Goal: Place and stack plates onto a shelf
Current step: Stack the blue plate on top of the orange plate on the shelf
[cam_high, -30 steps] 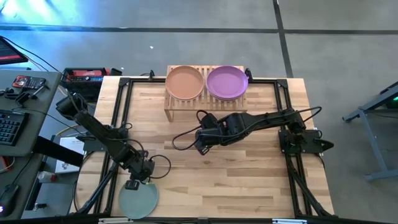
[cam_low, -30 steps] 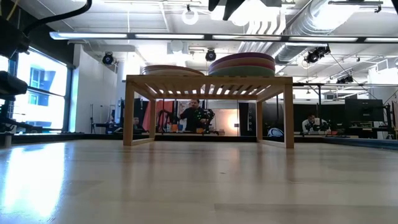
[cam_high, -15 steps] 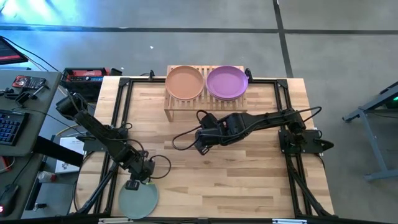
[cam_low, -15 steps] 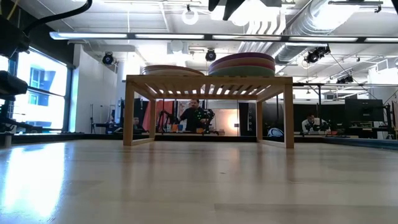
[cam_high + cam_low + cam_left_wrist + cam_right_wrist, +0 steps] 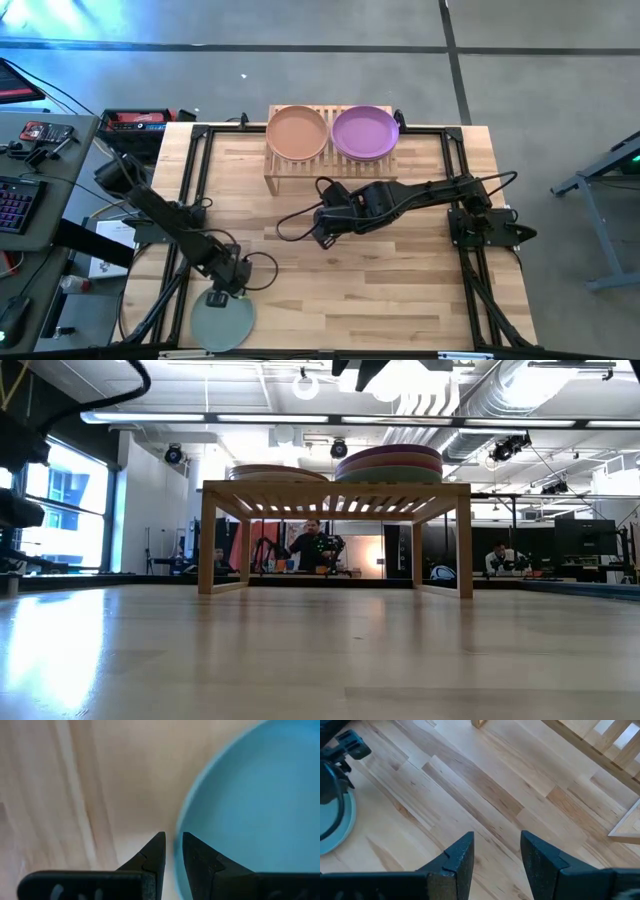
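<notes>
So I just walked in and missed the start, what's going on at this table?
Two dark robot arms are stacking round plates on a small slatted light-wood shelf at the table's far edge. It already carries two piles, a peach plate topping one and a purple plate the other. The left hand is at the rim of the pale mint plate on the near left corner, fingers narrowly apart. The right hand waits open over mid-table.

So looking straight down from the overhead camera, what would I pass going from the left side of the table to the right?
Mint plate with the left gripper at its rim → peach plate stack on the shelf → right gripper, open over bare table → purple plate stack.
</notes>
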You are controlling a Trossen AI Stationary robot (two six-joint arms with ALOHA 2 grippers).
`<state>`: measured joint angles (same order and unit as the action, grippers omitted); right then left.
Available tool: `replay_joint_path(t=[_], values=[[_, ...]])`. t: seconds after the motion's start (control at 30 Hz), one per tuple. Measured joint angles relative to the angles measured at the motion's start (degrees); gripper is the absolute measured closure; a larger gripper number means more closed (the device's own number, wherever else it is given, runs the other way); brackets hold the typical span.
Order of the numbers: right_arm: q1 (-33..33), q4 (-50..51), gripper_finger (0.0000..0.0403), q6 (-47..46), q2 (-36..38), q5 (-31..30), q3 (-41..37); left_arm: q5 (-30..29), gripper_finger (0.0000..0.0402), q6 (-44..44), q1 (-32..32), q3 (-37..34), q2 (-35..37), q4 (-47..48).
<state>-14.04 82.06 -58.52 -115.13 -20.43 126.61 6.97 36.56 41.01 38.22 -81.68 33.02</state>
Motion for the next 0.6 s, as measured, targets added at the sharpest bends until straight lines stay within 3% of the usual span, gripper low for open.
replay_joint_path(t=[0.4, 0.6], values=[[0.02, -0.04, 0.0265, 0.00, 0.00, 0.00, 0.02, 0.44, 0.0351, 1.74, -0.07, 0.07, -3.06, -0.57], [0.02, -0.04, 0.0265, 0.00, 0.00, 0.02, 0.02, 1.76, 0.0392, 1.18, -0.09, 0.09, -3.11, -0.40]])
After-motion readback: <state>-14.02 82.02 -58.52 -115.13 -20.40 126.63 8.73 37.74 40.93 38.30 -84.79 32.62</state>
